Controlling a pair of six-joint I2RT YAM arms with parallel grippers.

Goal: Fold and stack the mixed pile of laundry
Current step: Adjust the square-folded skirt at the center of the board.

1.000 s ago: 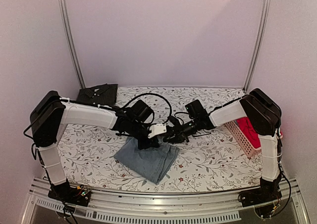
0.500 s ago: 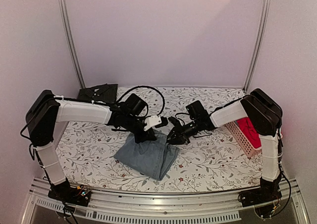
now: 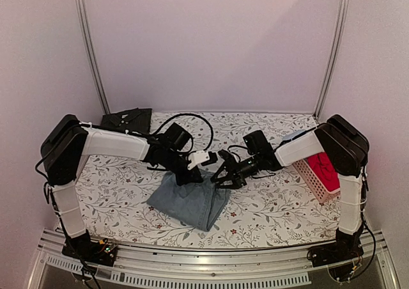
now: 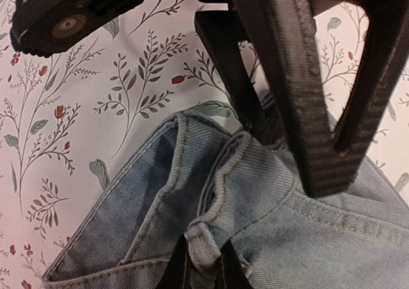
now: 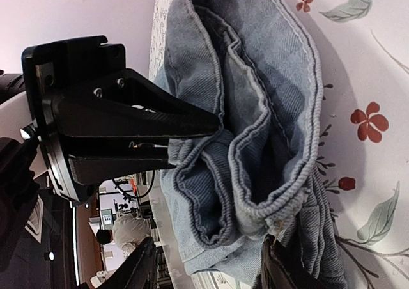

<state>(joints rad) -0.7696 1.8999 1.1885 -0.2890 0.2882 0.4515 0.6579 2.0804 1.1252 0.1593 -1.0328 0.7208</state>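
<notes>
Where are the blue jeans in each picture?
Top view: the jeans lie folded in the middle, toward the near edge.
Left wrist view: they fill the bottom and right.
Right wrist view: they run bunched down the middle.
Shared landmark: the flowery tablecloth under them.

Faded denim piece (image 3: pixel 190 203) lies folded centrally (waistband bunched upward); black shirt (image 3: pixel 126 120) sits folded far left.

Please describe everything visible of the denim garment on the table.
The denim garment is faded light blue, with stitched seams, a thick waistband and a hemmed edge. It lies folded in layers on the floral table. The left gripper is shut on its hemmed edge; the right gripper stands open at the same edge.
</notes>
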